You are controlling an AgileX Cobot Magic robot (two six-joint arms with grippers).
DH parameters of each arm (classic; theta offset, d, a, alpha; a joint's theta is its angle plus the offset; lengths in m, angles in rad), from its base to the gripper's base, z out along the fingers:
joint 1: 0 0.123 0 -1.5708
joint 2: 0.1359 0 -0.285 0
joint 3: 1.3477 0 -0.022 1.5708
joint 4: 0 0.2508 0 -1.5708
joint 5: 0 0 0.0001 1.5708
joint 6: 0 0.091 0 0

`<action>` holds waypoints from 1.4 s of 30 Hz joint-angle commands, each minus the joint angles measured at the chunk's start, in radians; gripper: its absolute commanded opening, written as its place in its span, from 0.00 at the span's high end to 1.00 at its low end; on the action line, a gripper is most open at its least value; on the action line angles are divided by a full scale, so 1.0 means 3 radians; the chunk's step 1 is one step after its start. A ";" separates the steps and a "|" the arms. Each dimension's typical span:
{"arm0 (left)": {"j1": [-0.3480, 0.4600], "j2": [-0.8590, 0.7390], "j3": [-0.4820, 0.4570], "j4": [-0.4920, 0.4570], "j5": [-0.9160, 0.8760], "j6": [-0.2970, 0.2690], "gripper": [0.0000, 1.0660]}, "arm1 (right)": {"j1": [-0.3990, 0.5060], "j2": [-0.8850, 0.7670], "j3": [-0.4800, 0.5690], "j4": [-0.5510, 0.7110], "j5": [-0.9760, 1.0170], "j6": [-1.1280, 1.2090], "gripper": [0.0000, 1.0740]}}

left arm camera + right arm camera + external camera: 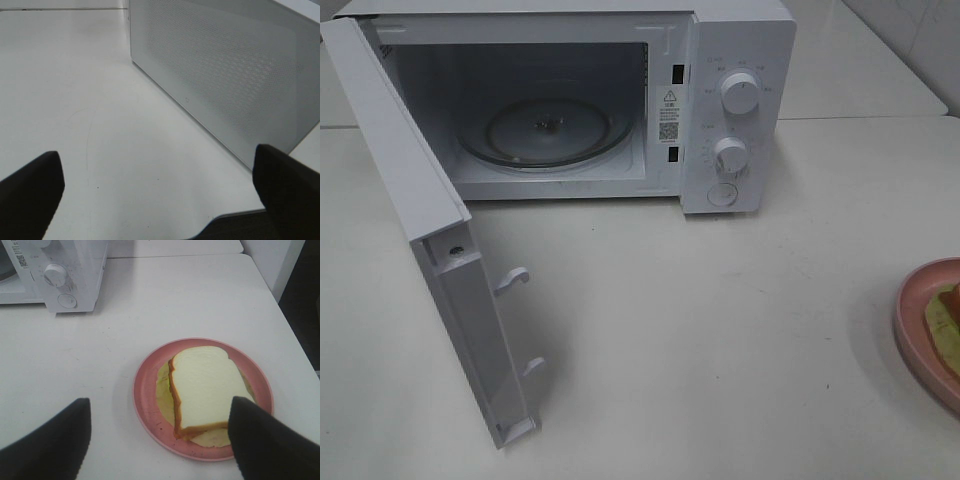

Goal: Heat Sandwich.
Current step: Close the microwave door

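Sandwich (207, 390) lies on a round pink plate (150, 410), on the white table (175, 305). Top slice white, tan crust along the near edges, pale yellow-green filling showing out from under it.

Right gripper (160, 437) hangs above the table by the plate, fingers spread wide, nothing between them. One finger (265, 445) overlaps the plate rim and a corner of the sandwich in the wrist picture; whether it touches either, cannot tell. The other finger is over bare table, apart from the plate. Most of the sandwich lies between the two fingers and a little ahead of them.

Left gripper (160, 192) also wide, empty. It points at bare table beside the perforated outer face of the microwave door (225, 75). No sandwich in this view.

Across views:
- High camera: microwave (740, 60) at the back of the table, door (430, 230) swung fully open toward the left, glass turntable (545, 130) inside with nothing on it. Two knobs and a round button on the control panel. Only a sliver of plate (920, 330) and sandwich (945, 325) at the right edge; neither gripper visible.
- Right wrist camera: the whole plate and sandwich, plus a corner of the microwave's control panel (60, 275), well apart from the plate.
- Left wrist camera: the door's outer side only, which the high view hides.
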 commanded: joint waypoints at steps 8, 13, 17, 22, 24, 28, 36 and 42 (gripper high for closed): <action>0.0007 -0.0023 0.0007 -0.0003 -0.0040 0.0000 0.09 | -0.0023 -0.0097 0.0007 0.0010 -0.0050 -0.0020 0.31; 0.0007 -0.0020 -0.0017 0.0020 -0.0070 -0.0010 0.09 | -0.0023 -0.0097 0.0007 0.0010 -0.0050 -0.0020 0.31; 0.0007 0.0070 -0.0120 0.0027 -0.0167 -0.0010 0.10 | -0.0023 -0.0097 0.0007 0.0010 -0.0050 -0.0020 0.31; 0.0007 0.0363 -0.0127 0.0033 -0.0383 0.0003 0.15 | -0.0023 -0.0097 0.0007 0.0010 -0.0050 -0.0020 0.31; 0.0007 0.0573 -0.0123 0.0030 -0.0547 0.0003 0.23 | -0.0023 -0.0097 0.0007 0.0010 -0.0050 -0.0020 0.31; 0.0007 0.0887 -0.0123 0.0033 -0.0767 0.0003 0.39 | -0.0023 -0.0097 0.0007 0.0010 -0.0050 -0.0020 0.31; 0.0007 0.1540 -0.0020 0.0083 -0.1067 0.0003 0.72 | -0.0023 -0.0097 0.0007 0.0010 -0.0050 -0.0017 0.33; 0.0007 0.2097 0.0273 0.0080 -0.1970 0.0107 1.00 | -0.0023 -0.0097 0.0007 0.0010 -0.0050 -0.0017 0.34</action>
